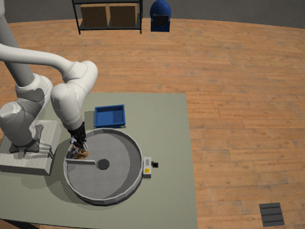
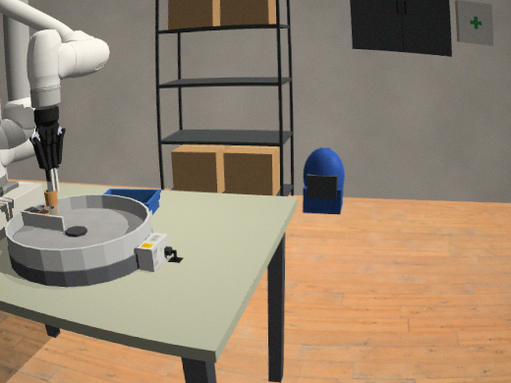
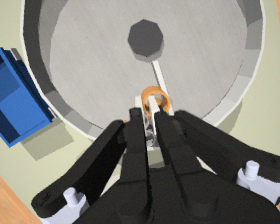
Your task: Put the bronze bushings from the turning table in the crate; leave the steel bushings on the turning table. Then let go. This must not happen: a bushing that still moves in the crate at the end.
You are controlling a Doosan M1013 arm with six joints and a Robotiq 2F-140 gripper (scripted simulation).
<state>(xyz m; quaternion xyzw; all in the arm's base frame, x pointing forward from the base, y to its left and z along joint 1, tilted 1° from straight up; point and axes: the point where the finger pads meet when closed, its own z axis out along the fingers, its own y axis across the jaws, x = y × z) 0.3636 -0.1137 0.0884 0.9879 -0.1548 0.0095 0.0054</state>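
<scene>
Black, slender-fingered gripper (image 3: pixel 151 117), pointing straight down from the glossy white arm (image 1: pixel 67 102), is closed almost fully on the wall of a bronze bushing (image 3: pixel 155 101), a short orange-brown tube held upright just above the round, grey, raised-rim turning table (image 1: pixel 135 149), close to its radial bar (image 1: pixel 80 161) and near other bushings (image 1: pixel 73 152) by the rim. Blue rectangular crate (image 1: pixel 109 116) sits beside the turning table on a matte pale-green table top (image 1: pixel 164 125). Beyond, a wooden plank floor (image 1: pixel 234 73) meets a grey wall with a black metal shelf rack (image 2: pixel 158 82) holding cardboard boxes (image 2: pixel 223 168).
</scene>
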